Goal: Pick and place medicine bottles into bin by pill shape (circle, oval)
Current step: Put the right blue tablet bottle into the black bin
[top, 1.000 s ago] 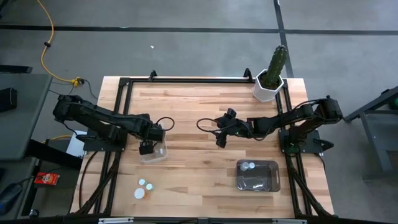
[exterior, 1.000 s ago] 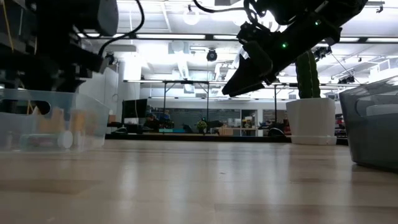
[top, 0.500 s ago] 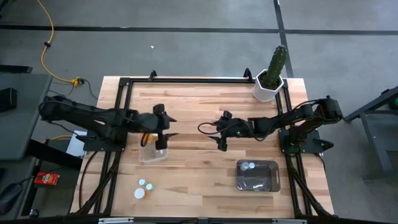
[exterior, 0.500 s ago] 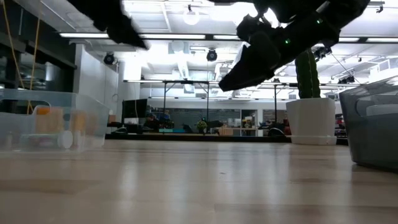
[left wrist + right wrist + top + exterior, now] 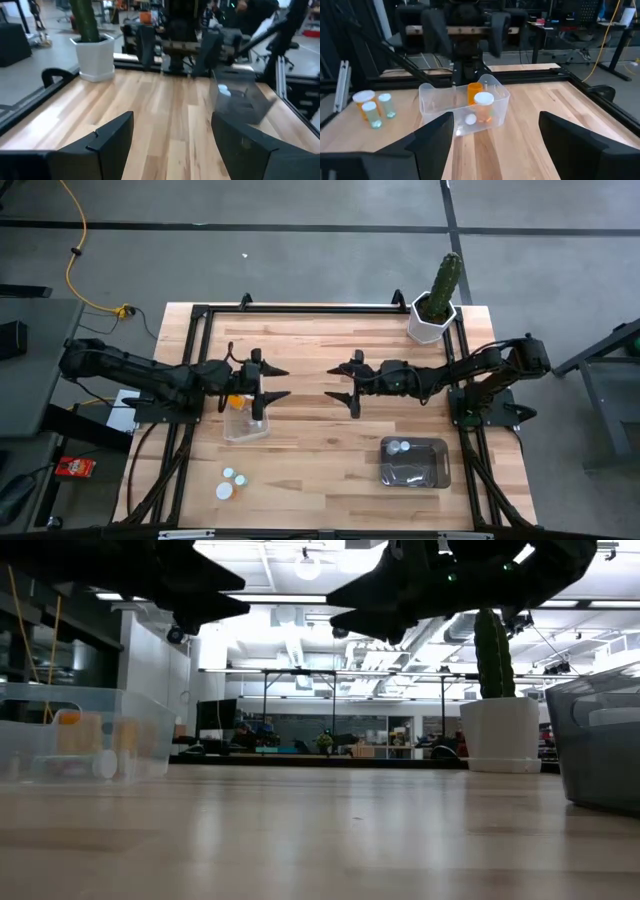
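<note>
A clear bin (image 5: 246, 423) at the table's left holds orange bottles with white caps (image 5: 481, 106). Three loose bottles (image 5: 231, 481) stand near the front left edge and also show in the right wrist view (image 5: 372, 109). A grey bin (image 5: 414, 463) at the front right holds white-capped bottles (image 5: 398, 447). My left gripper (image 5: 272, 383) hangs open and empty above the table, just right of the clear bin, fingers level. My right gripper (image 5: 338, 384) faces it from the table's middle, open and empty, also level. Both also show in their wrist views (image 5: 172, 120) (image 5: 497, 117).
A white pot with a green cactus (image 5: 433, 303) stands at the far right corner. A black frame (image 5: 300, 308) runs along the table's edges. Bare wood lies between and below the two grippers.
My left gripper has risen out of the clear bin, swung from pointing down to level and moved a little toward the table's right. My right gripper has tipped up to level and moved slightly toward the left. The bottles and bins have stayed in place.
</note>
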{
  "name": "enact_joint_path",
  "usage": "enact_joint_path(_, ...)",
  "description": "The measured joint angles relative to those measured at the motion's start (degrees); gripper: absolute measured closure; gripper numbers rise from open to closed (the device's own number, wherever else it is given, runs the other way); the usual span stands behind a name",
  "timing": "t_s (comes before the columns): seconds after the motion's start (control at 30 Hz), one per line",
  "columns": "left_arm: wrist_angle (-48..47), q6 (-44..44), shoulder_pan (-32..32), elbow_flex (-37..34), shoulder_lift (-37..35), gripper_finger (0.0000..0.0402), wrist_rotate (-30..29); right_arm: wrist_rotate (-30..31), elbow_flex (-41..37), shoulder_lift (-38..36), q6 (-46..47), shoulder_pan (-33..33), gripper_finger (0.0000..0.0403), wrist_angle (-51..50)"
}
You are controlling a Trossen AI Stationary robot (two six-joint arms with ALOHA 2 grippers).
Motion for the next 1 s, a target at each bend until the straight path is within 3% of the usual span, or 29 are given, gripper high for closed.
enact_joint_path(0.33,-0.1,1.35,-0.3,1.03,0.71,0.0147,0.43,-0.01,0.38,0.0,0.45,-1.25,0.0116,-0.41)
enact_joint_path(0.7,-4.31,-4.29,-0.86,1.11,0.52,0.0147,7.09,0.38,0.38,0.38,8.6,2.21,0.0116,-2.32)
enact_joint_path(0.87,-4.65,-7.89,-7.91,1.16,1.5,0.0147,6.35,6.8,0.38,1.14,9.41,8.37,0.0116,-1.62)
enact_joint_path(1.0,-5.68,-10.15,-18.22,2.97,3.39,0.0147,-3.55,12.52,0.38,1.14,9.41,13.55,0.0116,-0.88)
